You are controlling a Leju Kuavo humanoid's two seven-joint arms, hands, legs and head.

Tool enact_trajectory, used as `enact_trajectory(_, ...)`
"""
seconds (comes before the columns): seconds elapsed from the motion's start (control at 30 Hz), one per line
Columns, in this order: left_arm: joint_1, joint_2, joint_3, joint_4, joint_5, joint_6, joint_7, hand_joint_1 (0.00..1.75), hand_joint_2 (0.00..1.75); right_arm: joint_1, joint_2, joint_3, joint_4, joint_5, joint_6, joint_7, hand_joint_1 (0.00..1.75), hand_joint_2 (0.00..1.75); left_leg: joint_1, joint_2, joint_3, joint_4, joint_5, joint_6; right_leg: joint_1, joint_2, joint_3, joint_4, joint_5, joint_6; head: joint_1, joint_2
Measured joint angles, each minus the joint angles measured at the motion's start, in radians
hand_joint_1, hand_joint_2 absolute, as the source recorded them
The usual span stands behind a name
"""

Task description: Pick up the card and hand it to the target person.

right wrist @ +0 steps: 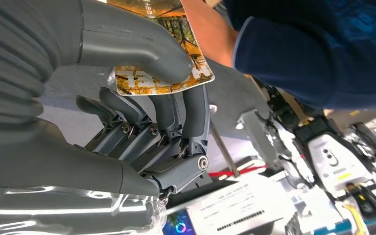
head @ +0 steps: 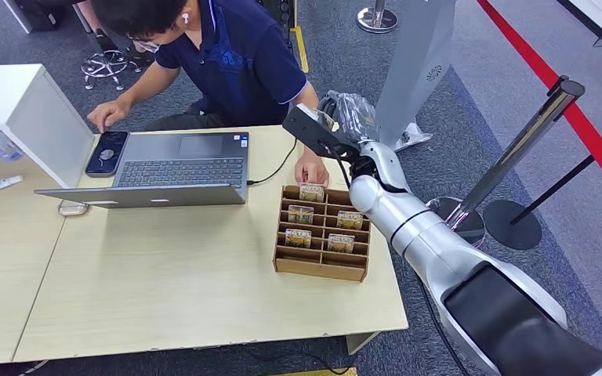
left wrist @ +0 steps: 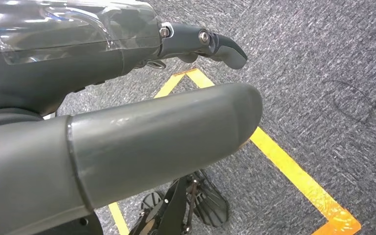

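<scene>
My right hand (right wrist: 147,112) pinches a card (right wrist: 188,36) with an orange autumn print between the thumb and the fingers. From the head view, that hand (head: 345,117) is raised above the far end of a brown divided card box (head: 321,270), close to the person's arm. More cards (head: 300,213) stand in the box's compartments. The person (head: 235,55), in a navy shirt, leans over the table's far side with one hand (head: 311,168) at the box's far edge. My left hand (left wrist: 166,127) hangs over grey carpet, fingers apart, holding nothing.
An open laptop (head: 180,168) and a phone (head: 106,153) lie on the wooden table (head: 165,290) left of the box, with a cable running toward the person. A white cabinet (head: 23,110) stands at the far left. Stanchion posts (head: 517,149) stand to the right.
</scene>
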Motion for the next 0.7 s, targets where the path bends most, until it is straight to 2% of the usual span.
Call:
enact_trajectory(0.33,0.0,0.0,0.0,0.0,-0.003,0.0,0.003,0.0,0.0,0.007,0.033,-0.001,0.115,-0.023,-0.006,-0.019,1.75,1.75,0.0,0.0,0.0,0.0,0.0,0.0,0.0,0.0,0.0,0.0,0.0,0.0,0.0,0.0)
enact_trajectory(0.7,0.001,0.001,0.0,0.0,-0.003,0.0,0.002,0.0,0.0,0.019,0.057,-0.001,0.158,-0.026,-0.016,-0.032,1.75,1.75,0.0,0.0,0.0,0.0,0.0,0.0,0.0,0.0,0.0,0.0,0.0,0.0,0.0,0.0)
